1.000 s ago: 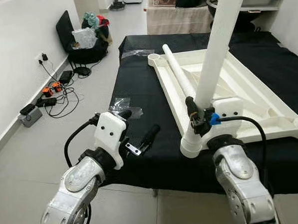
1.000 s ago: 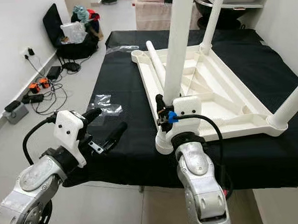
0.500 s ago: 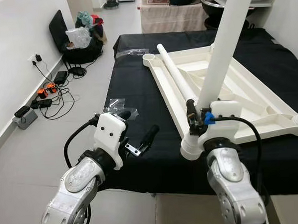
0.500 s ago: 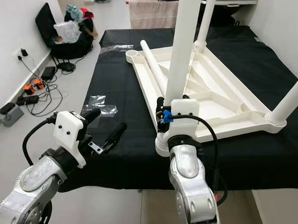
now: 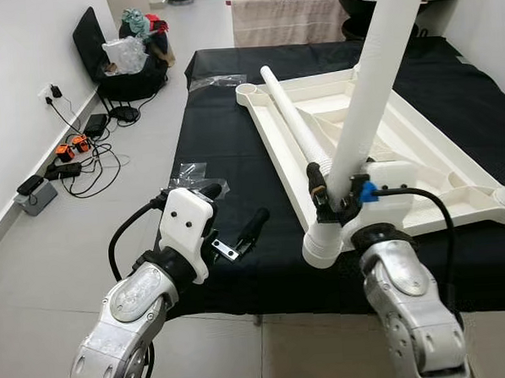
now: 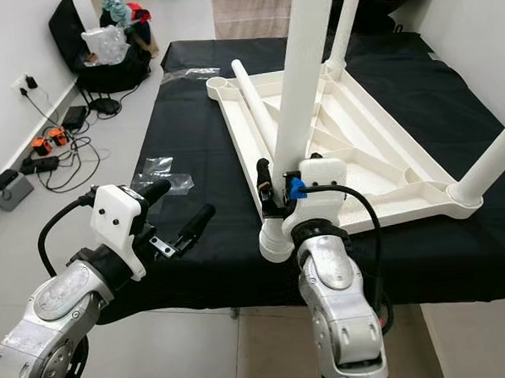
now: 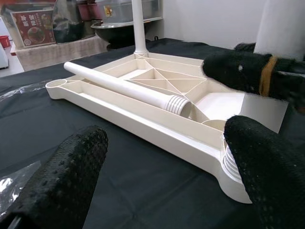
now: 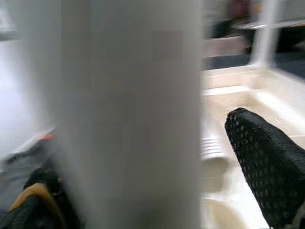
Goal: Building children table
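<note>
Right pincer [image 5: 331,200]: I have it open around the lower end of an upright white table leg [image 5: 368,90], which stands in the near corner socket of the upturned tabletop [image 5: 420,159] on the black-covered surface [image 5: 225,148]. Left pincer [image 5: 238,232]: open, empty, hovering over the surface's near edge. Step in hand, as I judge it: seating this leg; next, twist or press it home, then fetch the loose leg [image 5: 293,123] lying in the tabletop.

The upturned tabletop [image 5: 420,159] and its legs [image 5: 372,81] look like smooth, matt white plastic; the black cloth [image 5: 234,169] beneath is matt (faintly creased); gripper fingers [image 7: 71,176] are pebbled black rubber.
</note>
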Robot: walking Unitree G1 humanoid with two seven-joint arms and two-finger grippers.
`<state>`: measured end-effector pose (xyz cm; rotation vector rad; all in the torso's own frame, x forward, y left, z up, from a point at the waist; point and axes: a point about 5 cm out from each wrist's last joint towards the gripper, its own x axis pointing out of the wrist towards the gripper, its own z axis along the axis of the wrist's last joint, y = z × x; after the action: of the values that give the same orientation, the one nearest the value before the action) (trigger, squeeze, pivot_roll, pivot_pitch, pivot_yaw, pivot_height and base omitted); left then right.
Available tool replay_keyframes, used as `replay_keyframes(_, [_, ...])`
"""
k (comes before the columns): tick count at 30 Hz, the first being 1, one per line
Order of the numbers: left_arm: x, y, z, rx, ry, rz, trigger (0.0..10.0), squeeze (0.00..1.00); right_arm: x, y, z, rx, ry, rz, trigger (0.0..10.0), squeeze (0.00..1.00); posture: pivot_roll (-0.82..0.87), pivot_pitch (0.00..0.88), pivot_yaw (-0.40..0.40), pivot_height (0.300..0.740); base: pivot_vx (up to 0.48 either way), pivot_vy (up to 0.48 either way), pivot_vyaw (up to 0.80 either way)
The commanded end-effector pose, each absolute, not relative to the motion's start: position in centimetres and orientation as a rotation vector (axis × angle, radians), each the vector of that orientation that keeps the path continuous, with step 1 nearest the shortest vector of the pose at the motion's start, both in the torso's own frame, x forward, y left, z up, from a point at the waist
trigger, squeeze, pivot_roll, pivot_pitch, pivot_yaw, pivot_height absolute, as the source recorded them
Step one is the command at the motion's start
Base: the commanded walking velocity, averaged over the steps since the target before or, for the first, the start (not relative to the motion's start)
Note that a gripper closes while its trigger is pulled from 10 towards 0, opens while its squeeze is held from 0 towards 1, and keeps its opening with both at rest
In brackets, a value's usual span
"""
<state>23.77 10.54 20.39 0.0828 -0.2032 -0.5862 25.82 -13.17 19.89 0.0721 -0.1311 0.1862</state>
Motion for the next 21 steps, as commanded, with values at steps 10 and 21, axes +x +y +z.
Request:
replay_keyframes(10, [24.0,10.9,20.3,0.095,-0.206,-0.574,10.0,0.0,25.6,-13.3,20.2,0.103,-0.137,0.458,10.0,0.0,0.03,0.08,-0.01,0.74,0.0,0.0,0.0])
replay_keyframes(21, [23.9,10.6,20.3,0.089,-0.208,-0.585,10.0,0.0,27.6,-15.0,20.5,0.055,-0.137,0.632,10.0,0.0,0.03,0.079,-0.016,0.74,0.0,0.0,0.0])
